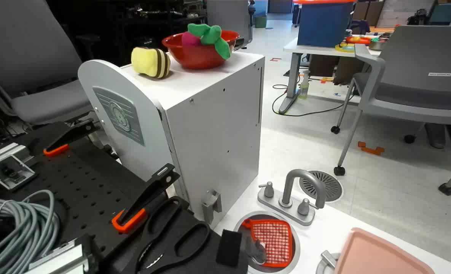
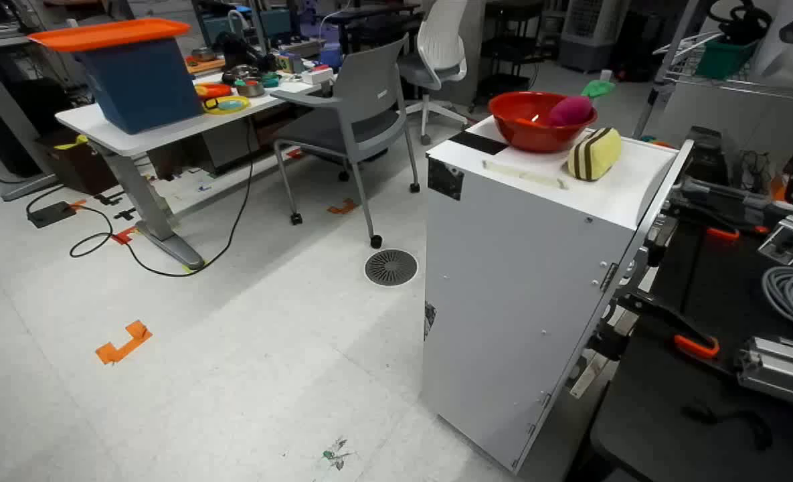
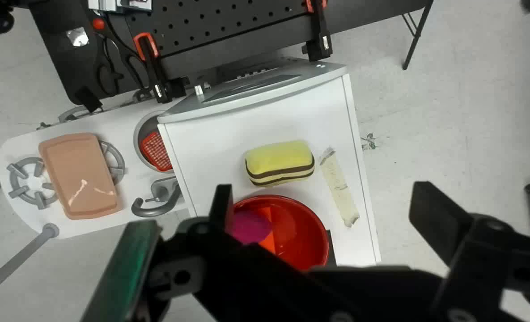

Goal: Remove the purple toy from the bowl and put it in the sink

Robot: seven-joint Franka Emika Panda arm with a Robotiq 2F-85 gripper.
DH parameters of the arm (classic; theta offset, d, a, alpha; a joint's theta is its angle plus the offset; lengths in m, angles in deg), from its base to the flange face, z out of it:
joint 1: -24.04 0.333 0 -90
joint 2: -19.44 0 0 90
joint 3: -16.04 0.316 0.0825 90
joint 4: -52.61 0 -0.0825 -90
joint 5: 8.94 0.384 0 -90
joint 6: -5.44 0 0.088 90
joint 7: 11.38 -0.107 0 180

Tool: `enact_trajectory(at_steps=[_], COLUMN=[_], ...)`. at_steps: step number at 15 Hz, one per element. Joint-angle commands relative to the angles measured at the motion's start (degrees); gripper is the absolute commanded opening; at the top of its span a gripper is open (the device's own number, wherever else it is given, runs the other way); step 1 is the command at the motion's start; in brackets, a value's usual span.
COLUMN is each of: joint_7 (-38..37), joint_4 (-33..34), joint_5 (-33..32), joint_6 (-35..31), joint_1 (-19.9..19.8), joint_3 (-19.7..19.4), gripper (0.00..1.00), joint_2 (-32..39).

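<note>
The purple toy, a magenta body with green leaves, sits in the red bowl; its body (image 1: 190, 39) (image 2: 570, 112) shows in both exterior views, with leaves over the rim. The bowl (image 1: 206, 59) (image 2: 523, 137) stands on a white cabinet. In the wrist view the toy (image 3: 249, 226) lies at the left side of the bowl (image 3: 303, 235), partly hidden by a finger; an orange patch shows beside it. My gripper (image 3: 326, 208) is open and empty; it is out of both exterior views. The round grey sink (image 1: 296, 249) (image 3: 144, 128) holds a red checkered piece.
A yellow toy with brown stripes (image 1: 149, 62) (image 2: 595, 154) (image 3: 279, 161) lies beside the bowl on the cabinet (image 1: 217, 125). A faucet (image 1: 305, 179) rises beside the sink. A pink board (image 1: 381, 255) lies further along the counter. A black table (image 1: 80, 182) carries clamps and scissors.
</note>
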Motion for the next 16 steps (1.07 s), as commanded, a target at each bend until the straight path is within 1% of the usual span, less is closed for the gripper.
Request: enact_trajectory(at_steps=[1,11,16], joint_7=[0.08,0.34,5.29], joint_4=[0.21,0.36,2.1], joint_5=[0.07,0.06,-0.16], joint_6=[0.15,0.08,-1.46], joint_1=[-0.22,-0.29,-1.01], joint_3=[0.17,0.0,-2.59], gripper=[1.0,1.0,1.0], joint_2=[0.02,0.24,6.18])
